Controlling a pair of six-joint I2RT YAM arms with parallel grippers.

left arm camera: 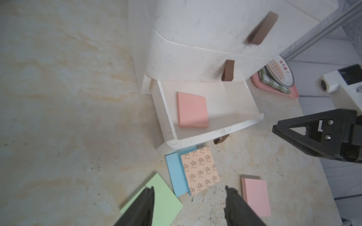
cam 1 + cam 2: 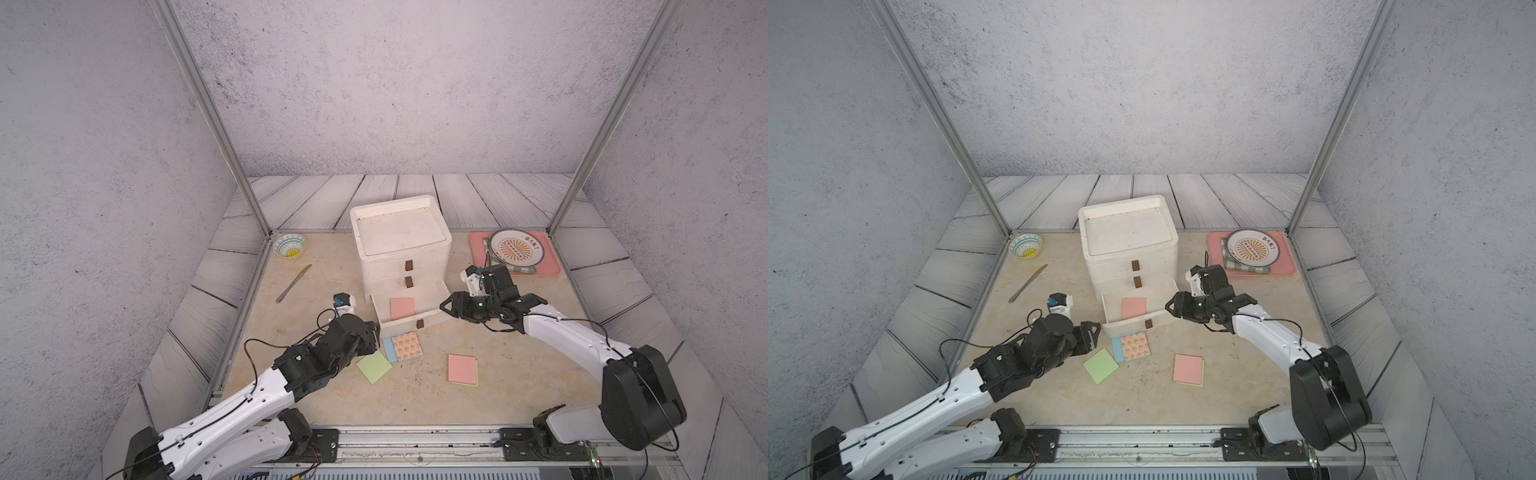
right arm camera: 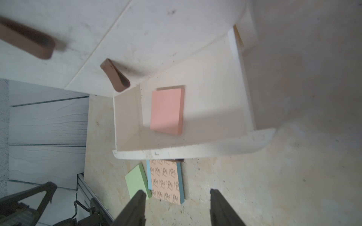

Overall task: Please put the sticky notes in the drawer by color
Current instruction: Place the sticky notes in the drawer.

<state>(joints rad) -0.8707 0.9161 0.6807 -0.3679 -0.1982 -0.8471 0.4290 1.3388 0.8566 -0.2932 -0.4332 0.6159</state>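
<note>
The white drawer [image 2: 382, 270] cabinet stands mid-table with its bottom drawer [image 2: 399, 326] pulled out. One pink pad [image 2: 402, 308] of the sticky notes lies flat inside it [image 3: 166, 110]. On the table in front lie an orange-patterned pad [image 2: 408, 345] over a light blue one, a green pad [image 2: 374, 367] and a pink pad [image 2: 462, 369] on a pale green one. My left gripper [image 1: 189, 188] hovers open and empty over the green pad's edge [image 1: 166, 199]. Just right of the open drawer, my right gripper [image 2: 444, 307] is open and empty too [image 3: 178, 191].
A patterned bowl [image 2: 290, 246] and a knife [image 2: 294, 283] lie at the back left. At the back right, behind my right arm, a pink tray [image 2: 552, 266] holds a green checked cloth [image 2: 521, 270] and a plate [image 2: 515, 248]. Metal posts stand at both back corners.
</note>
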